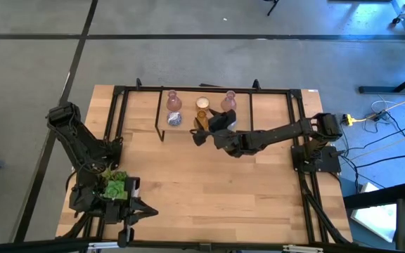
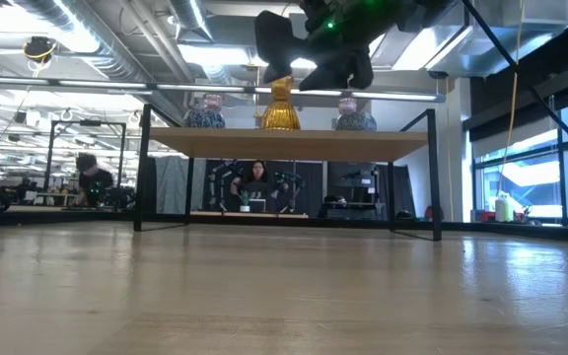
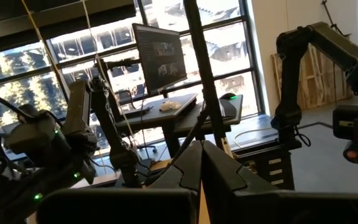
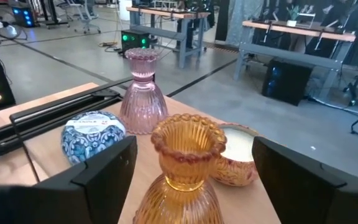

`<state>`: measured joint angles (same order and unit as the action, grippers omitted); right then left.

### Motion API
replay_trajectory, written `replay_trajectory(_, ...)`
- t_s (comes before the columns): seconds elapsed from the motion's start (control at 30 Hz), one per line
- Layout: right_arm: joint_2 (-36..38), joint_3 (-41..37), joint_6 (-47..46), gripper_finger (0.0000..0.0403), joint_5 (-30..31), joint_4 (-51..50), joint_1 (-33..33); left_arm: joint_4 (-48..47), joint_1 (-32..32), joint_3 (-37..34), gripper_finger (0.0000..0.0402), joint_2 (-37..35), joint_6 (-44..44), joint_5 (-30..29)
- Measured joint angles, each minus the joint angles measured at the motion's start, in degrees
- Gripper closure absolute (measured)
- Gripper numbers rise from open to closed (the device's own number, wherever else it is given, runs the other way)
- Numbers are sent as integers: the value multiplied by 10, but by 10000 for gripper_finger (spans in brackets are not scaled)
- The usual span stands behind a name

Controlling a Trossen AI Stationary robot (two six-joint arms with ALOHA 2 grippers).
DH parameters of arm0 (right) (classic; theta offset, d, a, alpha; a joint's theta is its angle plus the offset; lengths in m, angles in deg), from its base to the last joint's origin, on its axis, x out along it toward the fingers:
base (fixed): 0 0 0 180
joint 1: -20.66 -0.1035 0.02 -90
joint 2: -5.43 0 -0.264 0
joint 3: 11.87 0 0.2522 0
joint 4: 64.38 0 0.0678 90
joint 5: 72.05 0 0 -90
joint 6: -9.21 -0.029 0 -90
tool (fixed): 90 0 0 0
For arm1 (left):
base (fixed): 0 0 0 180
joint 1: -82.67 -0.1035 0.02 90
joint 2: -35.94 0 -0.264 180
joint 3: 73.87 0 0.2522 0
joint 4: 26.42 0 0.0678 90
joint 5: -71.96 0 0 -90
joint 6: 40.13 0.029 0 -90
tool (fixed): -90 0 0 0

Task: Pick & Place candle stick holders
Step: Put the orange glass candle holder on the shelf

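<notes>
Straddling the amber holder (image 4: pixel 182 168) on the shelf (image 2: pixel 294 145), our right tool (image 4: pixel 191 180) stands wide, a finger either side; the holder is upright, directly ahead. Left tool (image 3: pixel 201 177) shut, far off.

I see right arm stretched out across counter, right tool (image 1: pixel 201 128) raised, fingers spread wide. Left arm folded at near-left corner, left tool (image 1: pixel 148 211) closed.
</notes>
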<state>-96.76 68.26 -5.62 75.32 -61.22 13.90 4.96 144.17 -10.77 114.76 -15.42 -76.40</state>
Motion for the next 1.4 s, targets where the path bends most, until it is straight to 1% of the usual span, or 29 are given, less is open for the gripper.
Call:
replay_trajectory(0.37,0,0,6,80,27,-3,-7,-1,0,0,400,0,0,0)
replay_trajectory(0.57,0,0,7,80,27,-4,-8,-1,0,0,400,0,-1,0)
replay_trajectory(0.67,0,0,7,80,40,-10,-9,-1,0,0,400,0,-1,0)
replay_trajectory(0.87,0,0,5,80,44,-14,-11,-1,0,0,400,0,-1,0)
replay_trajectory(1.07,0,0,4,79,70,-18,-17,-1,0,0,400,0,-1,-1)
replay_trajectory(1.4,0,0,-2,80,86,-30,-20,-1,0,0,400,0,-1,-1)
